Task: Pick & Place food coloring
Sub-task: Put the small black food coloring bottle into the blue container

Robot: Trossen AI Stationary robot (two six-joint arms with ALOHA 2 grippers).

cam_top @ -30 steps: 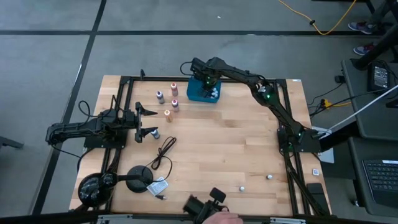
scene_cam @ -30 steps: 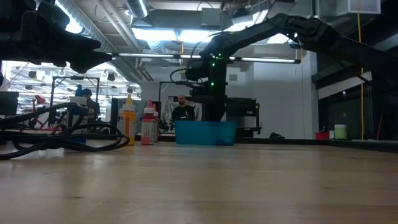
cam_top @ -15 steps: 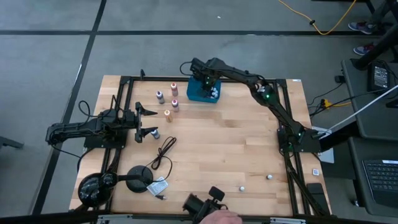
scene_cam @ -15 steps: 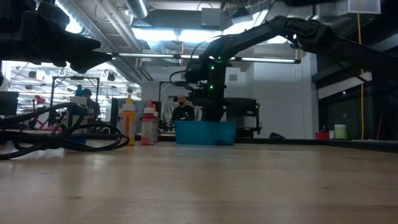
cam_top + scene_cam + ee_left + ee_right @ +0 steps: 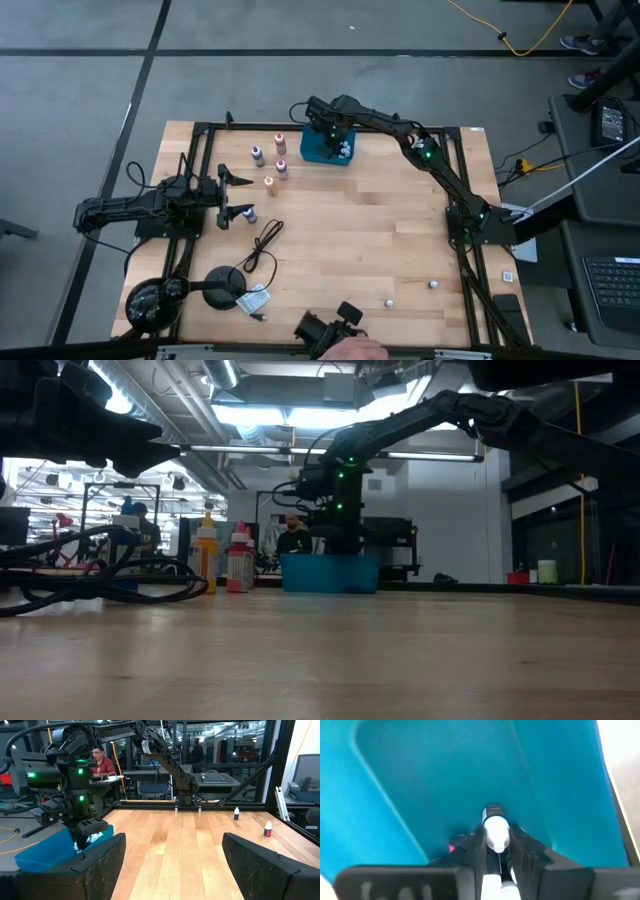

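My right gripper (image 5: pixel 496 845) points down into the teal tray (image 5: pixel 322 152) at the table's far edge. It is shut on a small food coloring bottle (image 5: pixel 495 831) whose dark end sticks out past the fingertips. Whitish bottles (image 5: pixel 344 150) lie in the tray's right part. Several more food coloring bottles (image 5: pixel 280 142) stand upright on the table left of the tray. My left gripper (image 5: pixel 238 195) waits open and level at the table's left side, holding nothing. My right gripper pinches the bottle between its two fingers (image 5: pixel 476 847), coming from above and pointing down. The bottle lies along the fingers, and its dark end (image 5: pixel 496 822) juts below them toward the tray floor (image 5: pixel 445 780). Whether that end touches the floor, I cannot tell.
A black cable (image 5: pixel 262 245) and a round black stand (image 5: pixel 228 283) lie near the left front. Two tiny bottles (image 5: pixel 389 301) (image 5: pixel 434 285) sit near the front right. Black frame rails run along the table's edges. A hand (image 5: pixel 355 352) shows at the near edge.
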